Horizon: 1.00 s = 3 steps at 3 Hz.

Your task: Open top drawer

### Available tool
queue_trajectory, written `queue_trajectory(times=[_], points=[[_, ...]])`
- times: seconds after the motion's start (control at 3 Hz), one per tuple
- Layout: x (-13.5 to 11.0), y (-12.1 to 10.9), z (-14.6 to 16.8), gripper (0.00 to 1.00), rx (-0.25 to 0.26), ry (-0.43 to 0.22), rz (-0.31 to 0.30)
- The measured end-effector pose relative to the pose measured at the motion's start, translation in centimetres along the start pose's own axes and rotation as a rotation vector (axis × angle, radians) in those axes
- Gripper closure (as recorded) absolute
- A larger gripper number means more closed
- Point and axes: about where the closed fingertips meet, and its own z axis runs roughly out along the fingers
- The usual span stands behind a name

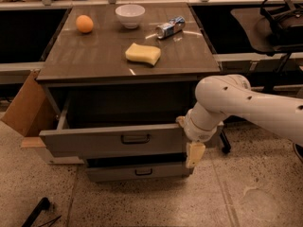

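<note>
Lower right of centre: my gripper (195,153), hanging tip-down against the right end of the drawer front. It is open, and has hold of nothing. My white arm (246,103) runs off toward the right edge.

Top drawer (94,142): lower centre, drawn well out from under the cabinet top, with a dark cavity behind it. Black handle (135,138) at mid-front, apart from my gripper.

Lower drawer (109,174): beneath, barely out.

Cabinet top (94,56): sponge (142,54), orange (84,23), bowl (130,15), can (170,27).

Judgement: the drawer looks partly open. Any further pull should run straight toward the bottom of the frame, level and slow, since contact at the corner risks skewing it.
</note>
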Motion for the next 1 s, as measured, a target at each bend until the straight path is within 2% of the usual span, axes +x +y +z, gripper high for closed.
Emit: queue_trajectory(times=[0.33, 0.67, 1.0], points=[[-0.1, 1.9, -1.0, 0.41, 0.006, 0.03, 0.012], [-0.2, 3.5, -1.2, 0.73, 0.007, 0.029, 0.025], [-0.2, 3.5, -1.2, 0.96, 0.007, 0.029, 0.025]])
